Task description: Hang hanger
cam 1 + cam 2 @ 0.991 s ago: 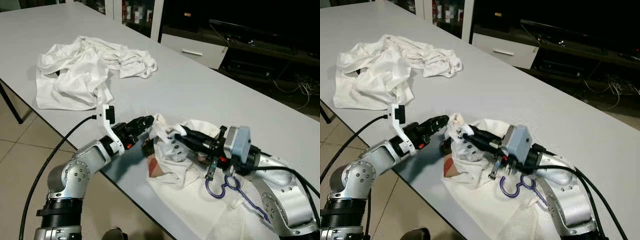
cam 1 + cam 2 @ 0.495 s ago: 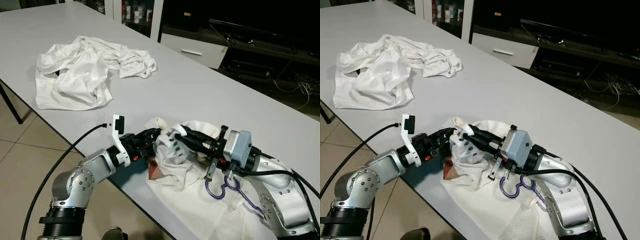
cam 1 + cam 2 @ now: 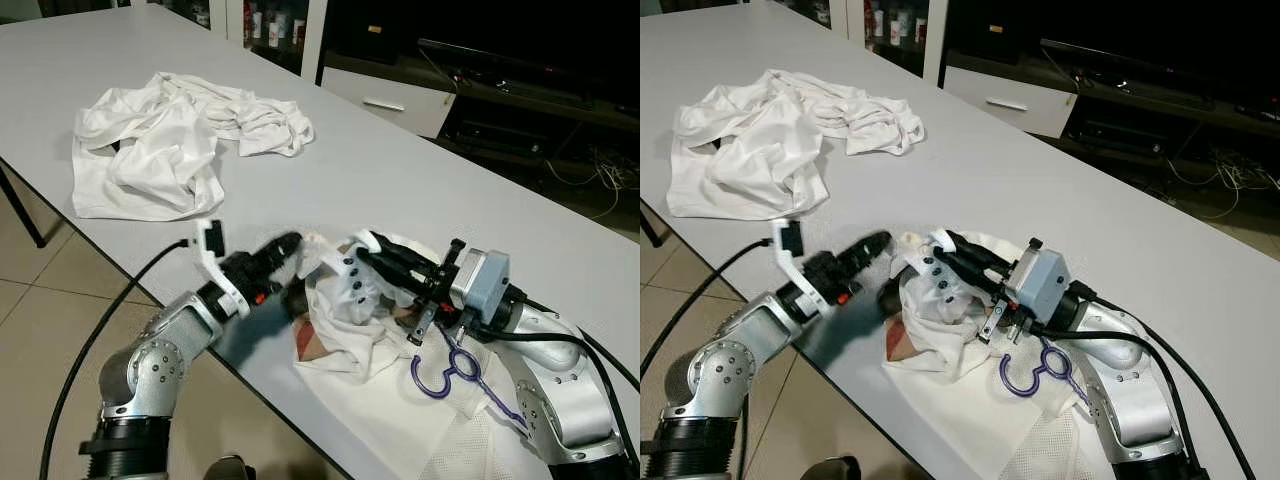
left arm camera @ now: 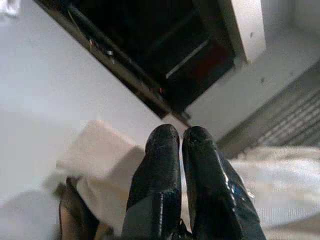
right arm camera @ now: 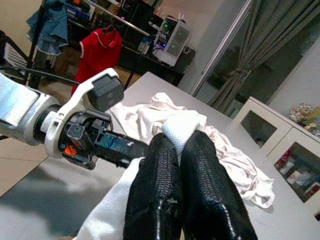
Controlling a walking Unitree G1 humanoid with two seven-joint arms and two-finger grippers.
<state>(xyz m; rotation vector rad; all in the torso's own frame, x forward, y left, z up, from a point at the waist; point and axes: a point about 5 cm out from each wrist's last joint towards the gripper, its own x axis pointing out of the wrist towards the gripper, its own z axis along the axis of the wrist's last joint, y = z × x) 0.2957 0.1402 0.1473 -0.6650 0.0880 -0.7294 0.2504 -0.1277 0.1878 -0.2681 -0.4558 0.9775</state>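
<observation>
A crumpled white garment [image 3: 335, 335] lies at the table's near edge, with a purple hanger [image 3: 447, 371] on it; the hanger's hook curls beside my right wrist. My right gripper [image 3: 365, 243] is shut on a fold of that garment [image 5: 182, 125] and holds it a little above the table. My left gripper [image 3: 288, 243] is shut, with nothing seen between its fingers [image 4: 165, 150]. Its tips sit just left of the lifted fold, close to the cloth. A reddish-brown patch [image 3: 308, 346] shows under the garment.
A second heap of white clothes [image 3: 170, 140] lies at the far left of the grey table [image 3: 400, 180]. The table's front edge [image 3: 250, 375] runs diagonally below my arms, over a tiled floor. A dark TV cabinet [image 3: 480, 90] stands behind.
My left gripper has drawn back out of the garment to the left and risen slightly. The right gripper has lifted its fold of cloth a little higher.
</observation>
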